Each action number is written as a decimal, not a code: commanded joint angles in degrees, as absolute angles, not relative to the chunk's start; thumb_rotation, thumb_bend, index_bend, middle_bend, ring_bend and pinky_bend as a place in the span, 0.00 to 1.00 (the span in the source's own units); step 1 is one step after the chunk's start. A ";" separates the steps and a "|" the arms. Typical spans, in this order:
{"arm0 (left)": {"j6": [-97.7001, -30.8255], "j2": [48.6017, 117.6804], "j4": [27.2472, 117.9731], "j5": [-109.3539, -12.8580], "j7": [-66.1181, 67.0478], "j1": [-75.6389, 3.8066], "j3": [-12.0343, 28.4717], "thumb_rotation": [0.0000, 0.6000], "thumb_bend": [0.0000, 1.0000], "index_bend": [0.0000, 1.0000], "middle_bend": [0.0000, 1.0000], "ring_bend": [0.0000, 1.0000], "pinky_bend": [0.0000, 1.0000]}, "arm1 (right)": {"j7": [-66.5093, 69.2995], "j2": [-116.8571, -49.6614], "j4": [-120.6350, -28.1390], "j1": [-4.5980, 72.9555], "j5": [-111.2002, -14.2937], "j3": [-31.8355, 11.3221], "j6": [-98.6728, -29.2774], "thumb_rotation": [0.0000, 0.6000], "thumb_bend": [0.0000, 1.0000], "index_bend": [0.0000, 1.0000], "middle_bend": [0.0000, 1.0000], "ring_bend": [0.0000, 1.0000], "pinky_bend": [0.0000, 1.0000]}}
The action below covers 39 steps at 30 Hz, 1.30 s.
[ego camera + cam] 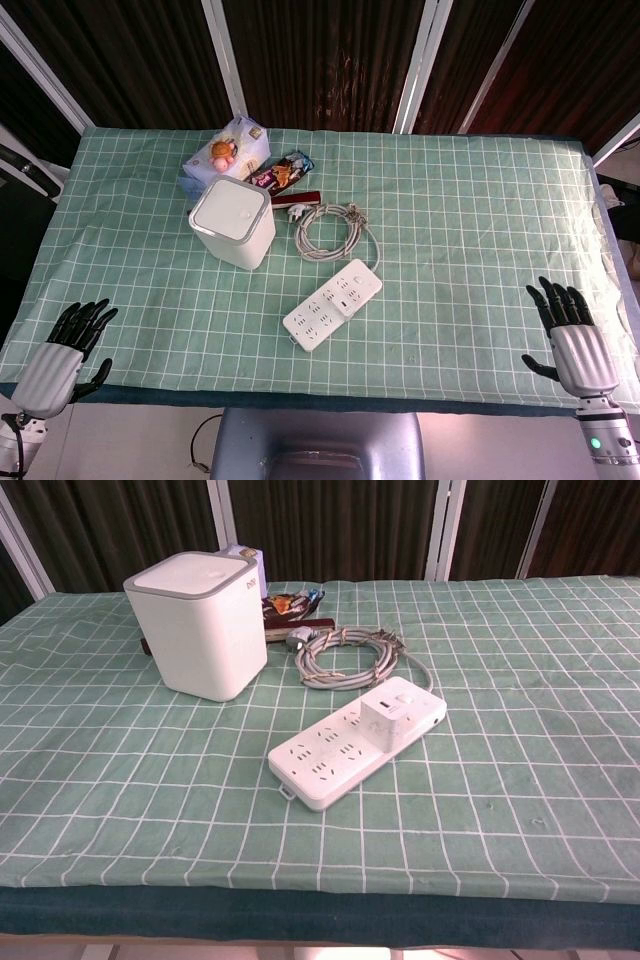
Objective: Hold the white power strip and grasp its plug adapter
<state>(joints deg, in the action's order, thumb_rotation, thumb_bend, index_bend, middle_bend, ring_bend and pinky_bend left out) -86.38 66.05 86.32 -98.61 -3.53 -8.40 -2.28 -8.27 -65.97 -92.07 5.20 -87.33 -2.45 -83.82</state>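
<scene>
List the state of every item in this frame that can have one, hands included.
power strip: flat on the tablecloth, not held
plug adapter: seated in the strip's far end, untouched
cable: coiled behind the strip
white box: upright, lid closed
snack packets: lying behind the box, sealed as far as visible
left hand: open, empty, at the table edge
right hand: open, empty, at the table edge

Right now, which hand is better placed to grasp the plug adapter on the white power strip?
The right hand, probably. The plug adapter sits toward the power strip's right end, so the left hand can hold the other end. Both hands rest open at the table's near corners.
</scene>
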 commanded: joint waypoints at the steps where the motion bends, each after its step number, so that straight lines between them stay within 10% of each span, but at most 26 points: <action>1: -86.50 66.18 86.43 -98.85 -3.15 -8.41 -2.44 1.00 0.43 0.00 0.00 0.00 0.04 | -8.06 -65.83 -92.27 5.26 -87.36 -2.39 -83.64 1.00 0.09 0.00 0.00 0.00 0.00; 17: -73.48 79.08 85.62 -109.11 -2.88 -17.68 -6.39 1.00 0.41 0.00 0.01 0.00 0.04 | -8.57 -65.74 -92.82 5.81 -89.03 -1.20 -82.34 1.00 0.09 0.00 0.00 0.00 0.00; 29: -62.73 91.81 82.81 -101.86 0.29 -25.92 -0.35 0.76 0.75 0.00 0.04 0.00 0.04 | -9.58 -66.58 -92.95 7.35 -89.49 -0.93 -79.98 1.00 0.09 0.00 0.00 0.00 0.00; 39: -59.96 98.40 78.10 -97.52 6.65 -28.52 1.16 0.76 0.79 0.01 0.06 0.00 0.04 | -9.62 -66.58 -93.07 7.85 -89.35 -0.76 -79.20 1.00 0.09 0.00 0.00 0.00 0.00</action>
